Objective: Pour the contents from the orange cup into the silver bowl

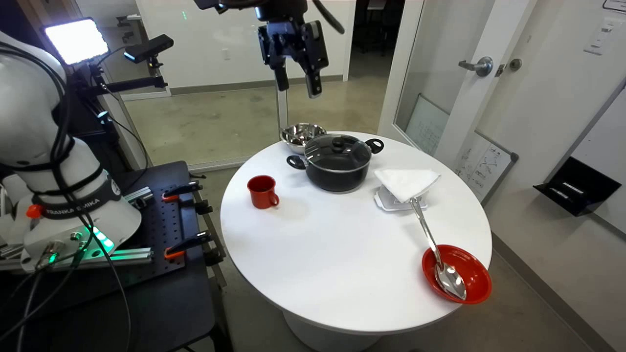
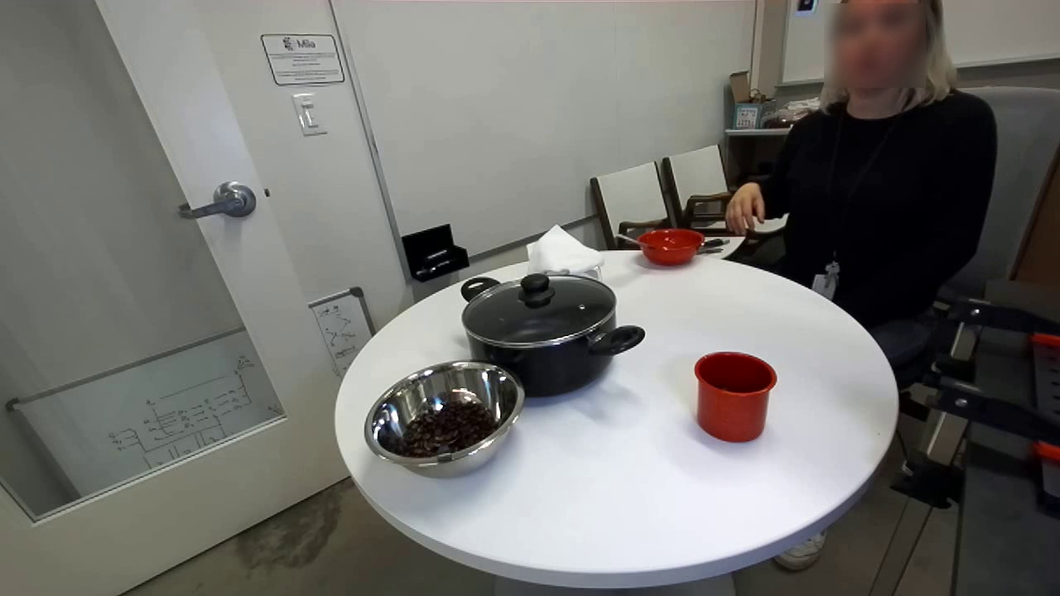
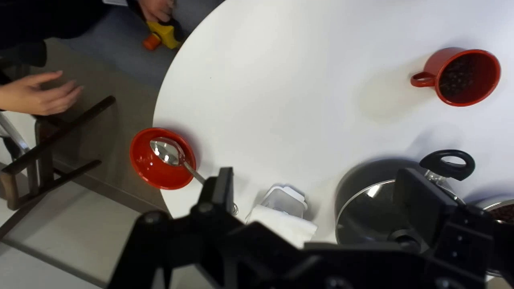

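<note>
My black two-fingered claw (image 1: pixel 299 91) hangs spread, empty, top centre in an exterior view. The round red-orange cup (image 1: pixel 261 195), centre-left, stands upright, likely against spills; the round silver metal bowl (image 1: pixel 293 144) sits above centre.

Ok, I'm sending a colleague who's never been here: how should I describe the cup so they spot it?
On the round white table, find the lidded black pot. From the pot, look towards the robot's base: the red cup stands upright there, near the table's edge. Unlike the red bowl with the spoon, it has straight sides and a loop handle.
</note>
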